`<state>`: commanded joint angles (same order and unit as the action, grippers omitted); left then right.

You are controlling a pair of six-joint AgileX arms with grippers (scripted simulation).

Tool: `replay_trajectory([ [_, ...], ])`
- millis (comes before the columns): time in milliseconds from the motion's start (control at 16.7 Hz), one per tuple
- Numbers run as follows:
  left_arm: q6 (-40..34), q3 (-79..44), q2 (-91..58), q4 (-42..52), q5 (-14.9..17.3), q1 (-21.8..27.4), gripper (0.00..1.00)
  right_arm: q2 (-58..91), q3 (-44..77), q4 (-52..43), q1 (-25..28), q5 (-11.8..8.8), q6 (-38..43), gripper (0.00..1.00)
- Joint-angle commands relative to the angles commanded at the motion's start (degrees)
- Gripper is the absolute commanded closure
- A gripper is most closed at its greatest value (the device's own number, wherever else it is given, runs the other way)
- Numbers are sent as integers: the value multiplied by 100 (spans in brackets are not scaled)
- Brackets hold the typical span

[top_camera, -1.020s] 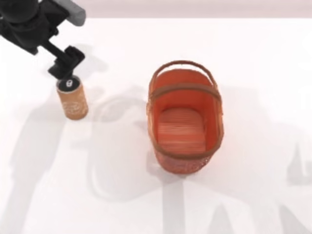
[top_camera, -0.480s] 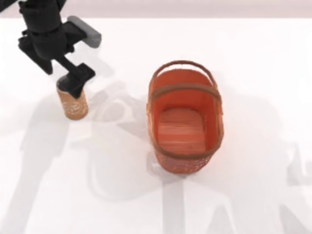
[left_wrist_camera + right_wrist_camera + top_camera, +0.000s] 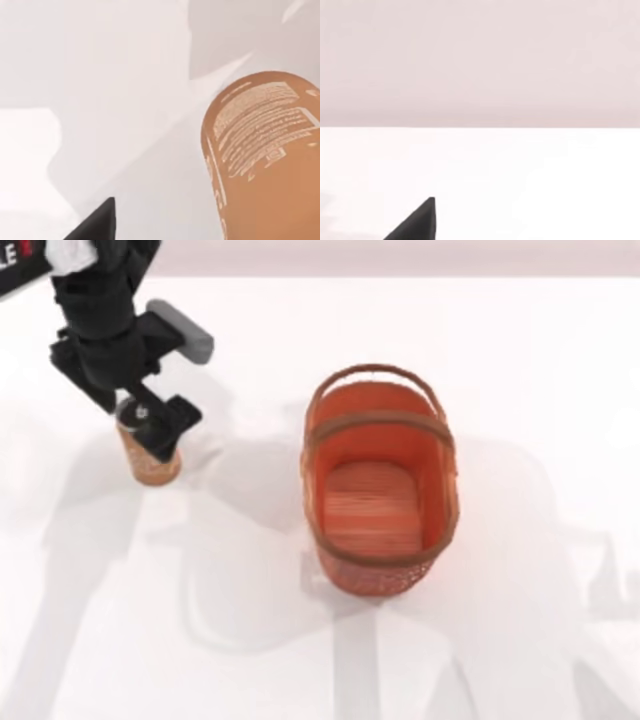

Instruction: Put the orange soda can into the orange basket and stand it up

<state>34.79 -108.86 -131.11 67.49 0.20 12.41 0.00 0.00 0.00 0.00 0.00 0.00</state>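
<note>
- Top view: can (image 3: 148, 455) upright on the table (image 3: 500, 340), at the left side, well apart from the basket (image 3: 380, 480), which sits near the middle with its ribbed floor bare.
- Left gripper (image 3: 150, 420) directly over the can's dark top, covering part of it; long axis of the can vertical, so pointing straight up toward the gripper. Fingers spread or pinching: cannot tell from here, since the black body hides them.
- Left arm plainly the nearer one; right arm not seen in this view at all.
- Left wrist view: can (image 3: 265, 160) very close, filling one side, tan-orange wall with white printed lines. One dark fingertip (image 3: 97, 222) at the edge, apart from the can; no second finger visible, so no grip confirmed.
- Right wrist view: only bare table (image 3: 520, 175) and pale backdrop, with one dark fingertip (image 3: 417, 222); parked away from the work, finger state not shown.
- Judged next need: close on the can's sides, then carry rightward to the basket.
</note>
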Motion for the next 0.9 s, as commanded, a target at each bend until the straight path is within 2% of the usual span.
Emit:
replay_trajectory([
  [360, 0, 232, -50, -259, 1, 2, 0, 0, 0, 0, 0, 0, 0, 0],
  [900, 0, 232, -50, -259, 1, 2, 68, 0, 0, 0, 0, 0, 0, 0],
])
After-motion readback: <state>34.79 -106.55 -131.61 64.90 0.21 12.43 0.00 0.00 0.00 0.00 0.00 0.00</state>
